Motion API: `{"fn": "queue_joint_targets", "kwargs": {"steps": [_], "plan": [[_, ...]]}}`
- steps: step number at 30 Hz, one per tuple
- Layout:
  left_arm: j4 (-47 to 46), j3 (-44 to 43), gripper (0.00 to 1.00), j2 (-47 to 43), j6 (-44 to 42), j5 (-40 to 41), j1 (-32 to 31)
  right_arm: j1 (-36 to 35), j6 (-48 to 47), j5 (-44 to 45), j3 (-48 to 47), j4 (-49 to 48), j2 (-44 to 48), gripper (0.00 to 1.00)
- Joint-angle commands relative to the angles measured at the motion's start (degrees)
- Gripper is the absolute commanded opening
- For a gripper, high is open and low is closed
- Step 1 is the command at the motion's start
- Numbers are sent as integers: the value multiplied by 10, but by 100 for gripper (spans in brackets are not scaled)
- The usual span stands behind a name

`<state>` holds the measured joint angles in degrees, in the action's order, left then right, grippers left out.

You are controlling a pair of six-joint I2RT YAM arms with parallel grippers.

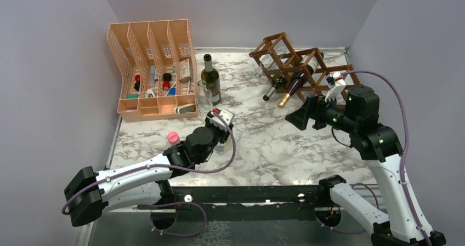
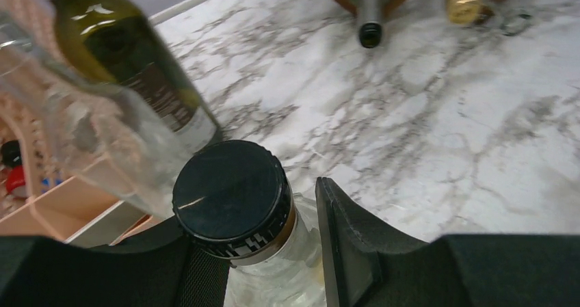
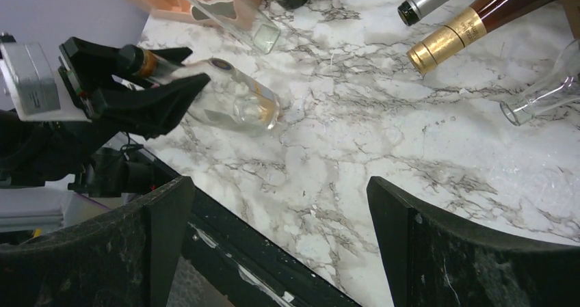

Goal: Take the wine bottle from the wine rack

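Evidently the left gripper (image 2: 260, 249) is pinching the neck of the clear bottle (image 2: 232, 197), probably carrying it upright; the right gripper (image 3: 273, 201) is hovering wide open near the wine rack (image 1: 307, 57).

Top external: we look down from above and behind arm bases; distant; whole marble table (image 1: 263, 142) and wine rack (image 1: 299, 57) in frame.
Left wrist: very close over capped clear bottle (image 2: 229, 201), facing rack.
Right wrist: mid-height, facing leftward across table.
We find gold-foil bottle neck (image 3: 441, 44) in all three views.
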<state>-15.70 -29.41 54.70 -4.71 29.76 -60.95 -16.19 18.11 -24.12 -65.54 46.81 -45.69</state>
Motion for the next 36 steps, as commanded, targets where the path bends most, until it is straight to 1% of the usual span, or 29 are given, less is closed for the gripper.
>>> {"fn": "queue_joint_targets", "kwargs": {"steps": [1, 3, 5, 10, 12, 14, 16, 19, 21, 24, 25, 27, 28, 30, 31, 34, 36], "plan": [[-34, -19, 0, -39, 15, 91, 64, -3, 0, 15, 5, 7, 15, 100], [-20, -21, 0, -56, 29, 55, 111, -3, 3, 15, 10, 7, 20, 100], [-2, -26, 0, -65, 40, 36, 149, -3, 4, 18, 12, 11, 21, 100], [-9, -20, 0, -68, 22, 51, 194, -3, 5, 21, 11, 15, 23, 100], [-19, -18, 0, -64, 35, 59, 212, -3, 7, 19, 12, 16, 25, 100], [-26, -17, 0, -57, 50, 43, 233, -3, 8, 19, 13, 16, 28, 100], [-30, -19, 0, -47, 63, 38, 245, -3, 8, 19, 12, 18, 30, 100], [-34, -23, 0, -35, 72, 56, 255, -3, 6, 22, 9, 25, 32, 100], [-41, -19, 0, -31, 70, 65, 257, -3, 5, 24, 9, 29, 36, 100], [-48, -10, 0, -31, 57, 57, 259, -3, 5, 25, 15, 28, 42, 100], [-48, -8, 2, -32, 55, 55, 259, -3, 6, 23, 17, 26, 43, 100], [-45, -4, 16, -38, 51, 44, 259, -3, 8, 19, 19, 24, 43, 100], [-42, -3, 27, -43, 51, 38, 259, -3, 10, 17, 19, 24, 42, 100], [-31, -2, 53, -58, 52, 28, 258, -3, 10, 13, 20, 22, 42, 100], [-23, -3, 64, -66, 54, 25, 258, -3, 12, 12, 21, 21, 43, 100], [24, -17, 82, -90, 73, 22, 259, -3, 12, 8, 23, 20, 43, 100], [63, -32, 89, -109, 85, 6, 259, -3, 12, 7, 24, 21, 43, 100]]}}
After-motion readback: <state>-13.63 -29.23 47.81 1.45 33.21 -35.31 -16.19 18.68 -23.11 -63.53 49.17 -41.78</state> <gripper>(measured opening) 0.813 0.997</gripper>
